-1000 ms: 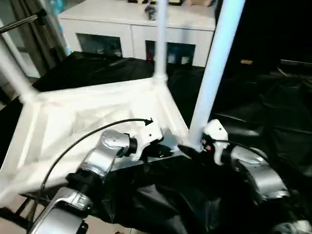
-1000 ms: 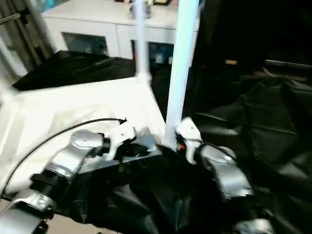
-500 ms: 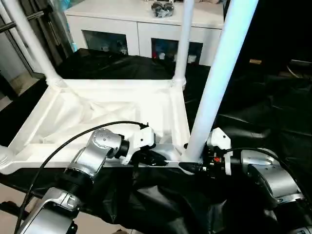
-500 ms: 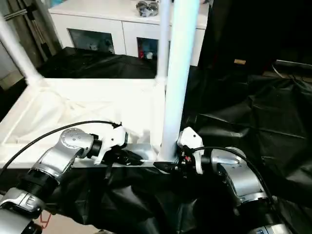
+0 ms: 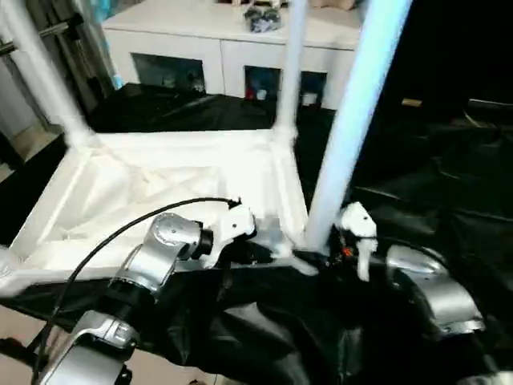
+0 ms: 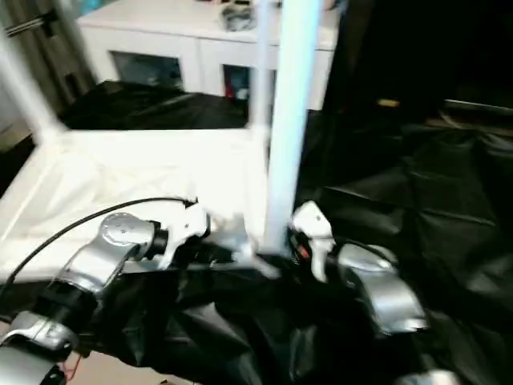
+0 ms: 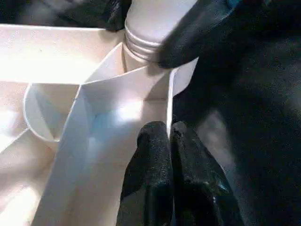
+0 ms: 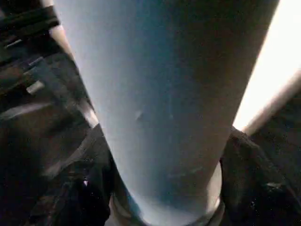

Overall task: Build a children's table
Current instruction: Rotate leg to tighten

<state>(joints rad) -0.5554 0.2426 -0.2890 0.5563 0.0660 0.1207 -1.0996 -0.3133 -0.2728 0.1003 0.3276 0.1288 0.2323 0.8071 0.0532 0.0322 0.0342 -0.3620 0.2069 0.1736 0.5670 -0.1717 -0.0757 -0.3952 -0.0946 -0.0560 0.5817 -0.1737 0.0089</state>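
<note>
Tabletop [image 5: 168, 188] lies ribbed side up at 10 o'clock in our head views, the near leg [image 5: 345, 136] standing in its corner socket. Our left wrist view shows the left pincer [image 7: 169, 136] clenched on the tabletop's rim. Our right wrist view shows the right pincer's fingers [image 8: 84, 197] flanking the leg's base; grip we cannot tell.

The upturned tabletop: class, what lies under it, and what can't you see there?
Crumpled black sheeting spreads out from under the tabletop on the near and right sides. Whatever supports the tabletop beneath that sheeting is covered and cannot be seen.
</note>
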